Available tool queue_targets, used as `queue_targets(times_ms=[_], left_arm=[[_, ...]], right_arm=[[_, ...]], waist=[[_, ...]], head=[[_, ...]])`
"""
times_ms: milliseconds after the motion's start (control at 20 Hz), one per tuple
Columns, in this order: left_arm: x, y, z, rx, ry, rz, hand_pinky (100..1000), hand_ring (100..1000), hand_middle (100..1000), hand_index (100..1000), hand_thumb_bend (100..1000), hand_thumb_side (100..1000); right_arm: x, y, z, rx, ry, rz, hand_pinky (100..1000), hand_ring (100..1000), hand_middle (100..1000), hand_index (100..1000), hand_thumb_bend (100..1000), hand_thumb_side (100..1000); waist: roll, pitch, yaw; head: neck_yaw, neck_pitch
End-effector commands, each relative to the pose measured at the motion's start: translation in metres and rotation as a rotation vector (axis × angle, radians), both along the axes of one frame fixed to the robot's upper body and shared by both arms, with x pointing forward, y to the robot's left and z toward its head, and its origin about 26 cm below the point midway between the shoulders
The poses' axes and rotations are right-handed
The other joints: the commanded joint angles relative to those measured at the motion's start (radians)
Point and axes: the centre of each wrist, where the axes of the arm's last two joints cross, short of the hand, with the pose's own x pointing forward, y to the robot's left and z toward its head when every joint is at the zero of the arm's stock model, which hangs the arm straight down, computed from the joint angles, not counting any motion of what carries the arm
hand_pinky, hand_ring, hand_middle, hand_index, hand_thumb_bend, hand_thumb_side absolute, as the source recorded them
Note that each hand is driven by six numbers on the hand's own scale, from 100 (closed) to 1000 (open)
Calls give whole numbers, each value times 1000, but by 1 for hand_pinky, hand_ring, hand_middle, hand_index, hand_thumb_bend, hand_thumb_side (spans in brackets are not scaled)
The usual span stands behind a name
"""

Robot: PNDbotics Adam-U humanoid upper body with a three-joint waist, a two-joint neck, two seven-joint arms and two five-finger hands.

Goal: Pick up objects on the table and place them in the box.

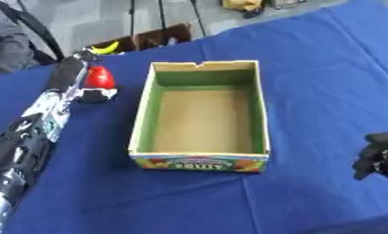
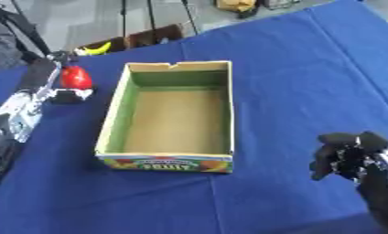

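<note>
An open cardboard fruit box (image 1: 147, 114) with green inner walls stands empty in the middle of the blue cloth. Left of its far corner sits a small red rounded object (image 1: 99, 77). My left arm reaches up from the lower left, and my left hand (image 1: 70, 75) lies against the red object's left side with its fingers stretched past it; a black and white part that looks like the thumb (image 1: 94, 95) sits just below the object. My right hand (image 2: 347, 155) hovers at the lower right, fingers relaxed and holding nothing.
The blue table cloth (image 1: 325, 82) spreads wide to the right of the box. Beyond the table's far edge, a brown box on the floor (image 1: 157, 37) holds a yellow banana (image 1: 107, 47). A person sits at the far left edge.
</note>
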Motion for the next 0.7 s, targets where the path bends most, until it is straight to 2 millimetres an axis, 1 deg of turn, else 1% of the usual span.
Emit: queue_targets(times_ms=[50,100,200,250,300,400,450,550,700], left_arm=[[-1,7,9,21,2,12,561,616,691,795,542,404],[-1,6,8,21,12,12,535,598,685,793,515,362],[0,5,6,21,30,14,481,564,672,790,432,243],[0,5,5,19,36,16,449,545,665,786,381,168],[0,4,5,18,38,17,409,525,656,782,308,100],[0,2,4,11,35,17,347,501,645,776,152,100],[1,1,4,7,30,16,313,488,640,774,100,108],[1,0,4,-3,20,12,262,462,621,762,100,145],[1,-1,8,-31,-2,0,242,445,606,757,100,209]], right_arm=[[1,0,5,-5,-22,6,514,570,564,752,100,1000],[1,0,4,-5,-22,5,514,570,564,752,100,1000],[1,0,4,-5,-21,5,514,570,564,752,100,1000],[1,0,4,-5,-21,4,515,570,564,752,100,1000],[1,0,4,-5,-21,4,515,570,564,752,100,1000],[1,0,4,-4,-21,3,514,570,564,752,100,1000],[1,0,4,-4,-21,3,514,570,564,752,100,1000],[1,0,4,-2,-21,3,515,570,564,752,100,1000],[1,0,4,2,-19,2,515,571,565,752,100,1000]], waist=[[-5,-15,0],[-4,-15,1],[-5,-14,1],[-5,-14,1],[-5,-14,2],[-6,-15,3],[-7,-15,3],[-9,-16,5],[-13,-19,9]], head=[[-4,-8],[-4,-7],[-4,-6],[-4,-6],[-5,-6],[-5,-5],[-5,-5],[-7,-5],[-8,-5]])
